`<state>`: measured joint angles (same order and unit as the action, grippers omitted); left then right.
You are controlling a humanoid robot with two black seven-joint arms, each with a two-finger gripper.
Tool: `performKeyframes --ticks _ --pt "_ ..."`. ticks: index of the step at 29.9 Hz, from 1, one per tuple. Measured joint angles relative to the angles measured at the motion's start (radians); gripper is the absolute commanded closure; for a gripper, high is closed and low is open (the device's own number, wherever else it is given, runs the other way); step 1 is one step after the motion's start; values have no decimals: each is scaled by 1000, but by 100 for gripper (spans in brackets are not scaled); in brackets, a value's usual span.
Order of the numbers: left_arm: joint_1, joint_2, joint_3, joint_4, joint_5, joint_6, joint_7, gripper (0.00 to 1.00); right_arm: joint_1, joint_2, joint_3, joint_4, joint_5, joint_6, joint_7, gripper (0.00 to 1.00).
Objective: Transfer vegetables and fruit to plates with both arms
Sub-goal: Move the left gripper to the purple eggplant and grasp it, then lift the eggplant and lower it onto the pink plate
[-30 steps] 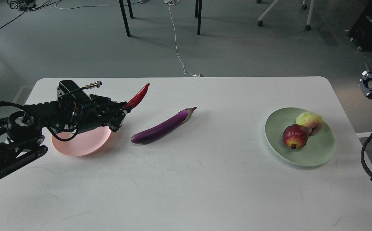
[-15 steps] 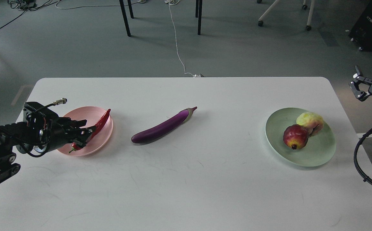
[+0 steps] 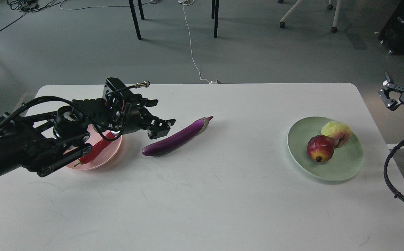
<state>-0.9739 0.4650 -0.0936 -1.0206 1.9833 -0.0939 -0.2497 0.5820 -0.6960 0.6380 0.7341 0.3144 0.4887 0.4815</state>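
Observation:
The red chili pepper (image 3: 95,153) lies in the pink plate (image 3: 113,153) at the table's left, partly hidden under my left arm. My left gripper (image 3: 162,123) is open and empty, just above the purple eggplant's dark end (image 3: 177,137). The eggplant lies diagonally on the table. The pomegranate (image 3: 320,148) and the yellow-green peach-like fruit (image 3: 336,132) sit together in the pale green plate (image 3: 341,169) at the right. My right gripper (image 3: 390,94) is open and empty, off the table's right edge.
The white table (image 3: 205,202) spans the view. Chair and table legs (image 3: 135,19) and a white cable (image 3: 191,45) are on the floor behind it. A black cable loop (image 3: 397,170) hangs at the right edge.
My left gripper let go of the chili pepper in the pink plate, then opened and moved right toward the eggplant. The right gripper shifted slightly left and down.

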Motion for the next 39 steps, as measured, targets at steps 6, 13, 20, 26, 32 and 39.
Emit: performKeyframes --ticks 6,13,20,26,32,39 --pt "4 -91 76 32 81 -1 0 16 -1 -5 2 -23 0 0 0 1" --pt "26 -123 102 116 98 7 -1 46 -4 4 11 -39 1 0 4 1" --pt "57 -127 103 139 94 50 -10 76 -2 11 13 -41 1 0 5 1" --pt "60 -80 91 123 84 165 -24 79 1 11 9 -42 1 0 4 1" --pt "50 98 68 -2 24 187 -82 78 5 7 11 -44 2 0 3 1" --pt "52 370 44 -70 -109 188 -117 76 13 3 11 -44 2 0 3 1"
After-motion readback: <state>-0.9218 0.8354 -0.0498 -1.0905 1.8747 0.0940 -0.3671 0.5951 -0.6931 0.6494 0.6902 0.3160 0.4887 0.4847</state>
